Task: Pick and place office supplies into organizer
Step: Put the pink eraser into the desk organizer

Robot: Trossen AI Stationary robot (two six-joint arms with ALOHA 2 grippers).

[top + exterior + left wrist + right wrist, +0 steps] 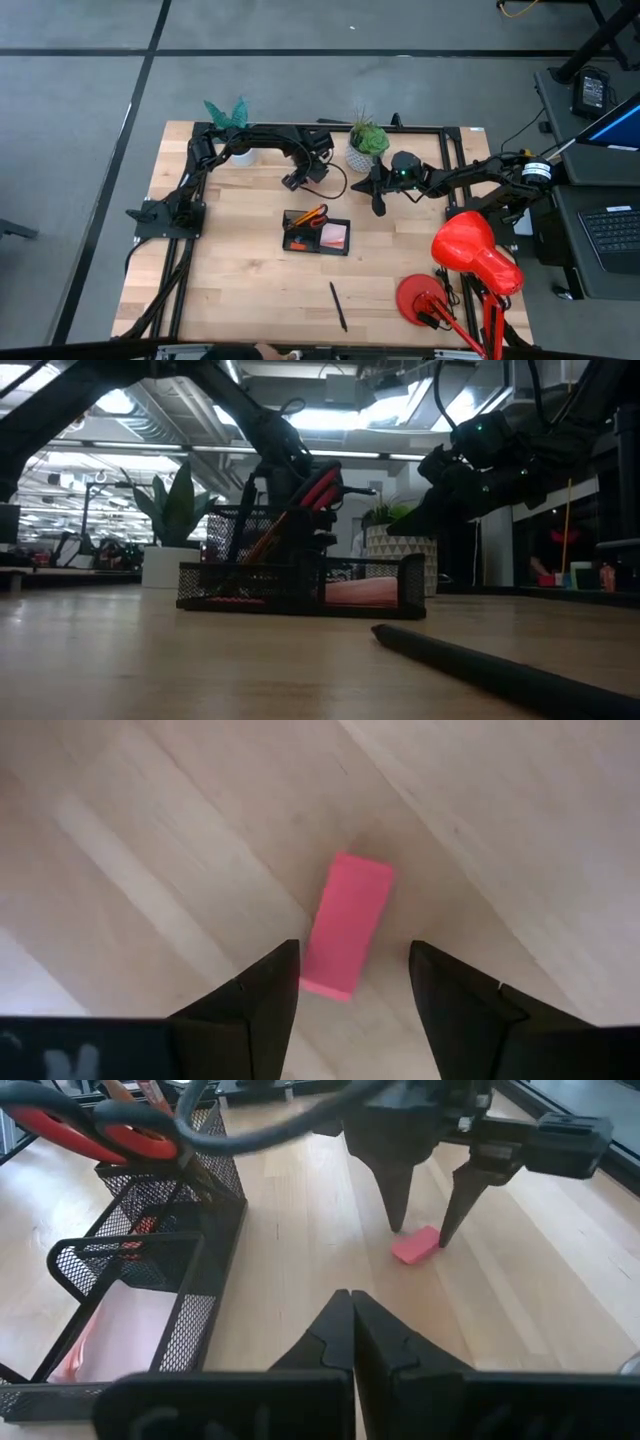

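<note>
- high view: the left hand (294, 181) hangs over the pale wooden bench (230, 290), just beyond the black mesh organizer (316, 232) on its far side. the right hand (379, 203) waits a little way off to the side, near a potted plant (365, 143). red-handled scissors (312, 214) and a pink sticky-note block (335, 236) already sit in the organizer; one dark slim pen (339, 306) lies alone on the near bench, well away from both hands. the eraser itself is too small to make out here.
- low view: the organizer is wire mesh, boxy, with a taller cup section holding the scissors. the pen lies flat in the foreground, a smooth matte rod.
- left wrist view: the left hand is released, fingers (262, 1002) partly open. the pink eraser (345, 925) lies flat on the bench straight below and between them, a small soft-looking block with square edges. its long axis runs forward from the hand, so the fingers straddle its narrow sides; a straight descent looks enough to close on it.
- right wrist view: the right hand (351, 1315) is clenched with nothing in it. ahead of it the left hand's two tapered tips bracket the eraser, nearly at the wood. the left arm is plainly the nearer one.
</note>
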